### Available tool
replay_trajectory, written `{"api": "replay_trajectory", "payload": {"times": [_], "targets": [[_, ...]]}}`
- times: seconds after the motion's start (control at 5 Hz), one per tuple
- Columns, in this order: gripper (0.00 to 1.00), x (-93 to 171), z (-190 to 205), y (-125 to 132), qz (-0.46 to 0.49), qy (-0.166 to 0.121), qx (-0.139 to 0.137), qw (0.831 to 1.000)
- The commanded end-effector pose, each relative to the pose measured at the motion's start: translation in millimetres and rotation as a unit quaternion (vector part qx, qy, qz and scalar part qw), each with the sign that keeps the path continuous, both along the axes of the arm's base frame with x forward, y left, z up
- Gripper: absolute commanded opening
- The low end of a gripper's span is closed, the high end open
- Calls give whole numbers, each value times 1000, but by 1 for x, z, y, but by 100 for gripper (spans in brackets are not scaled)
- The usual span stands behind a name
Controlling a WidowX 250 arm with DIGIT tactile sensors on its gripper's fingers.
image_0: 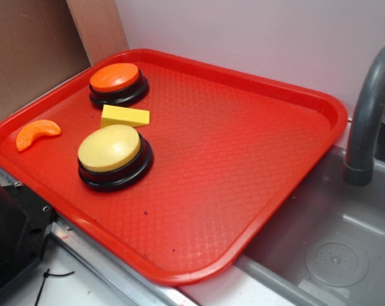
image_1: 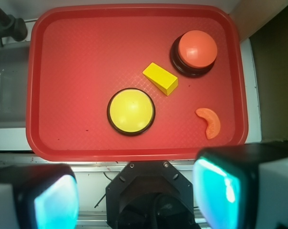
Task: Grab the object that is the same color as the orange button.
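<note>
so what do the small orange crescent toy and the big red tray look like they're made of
The small orange crescent toy looks like moulded plastic: even colour, faint ridges, soft sheen. The big red tray also seems to be plastic, semi-matte, with a fine embossed diamond texture and a smooth rolled rim.

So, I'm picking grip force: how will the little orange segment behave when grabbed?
The orange segment looks like rigid moulded plastic, so probably stiff and light. Its glossy curved sides may slip. Lying flat on the tray, it seems unlikely to roll.
</note>
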State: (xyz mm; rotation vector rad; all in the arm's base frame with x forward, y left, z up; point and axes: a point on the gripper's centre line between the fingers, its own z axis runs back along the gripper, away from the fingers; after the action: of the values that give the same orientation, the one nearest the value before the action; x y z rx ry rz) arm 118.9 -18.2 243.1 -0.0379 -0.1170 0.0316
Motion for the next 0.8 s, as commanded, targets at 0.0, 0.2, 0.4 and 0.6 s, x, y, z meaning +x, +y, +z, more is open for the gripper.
{"api": "replay_trajectory", "payload": {"times": [0.0,0.2,0.4,0.6], "targets": [[100,0,0,0,0,0,0,1000],[100,-1,-17,20,-8,0,-14,1000],[100,3,-46,52,-9,16,-6,1000],[100,6,-85,92,-28,-2,-43,999]]}}
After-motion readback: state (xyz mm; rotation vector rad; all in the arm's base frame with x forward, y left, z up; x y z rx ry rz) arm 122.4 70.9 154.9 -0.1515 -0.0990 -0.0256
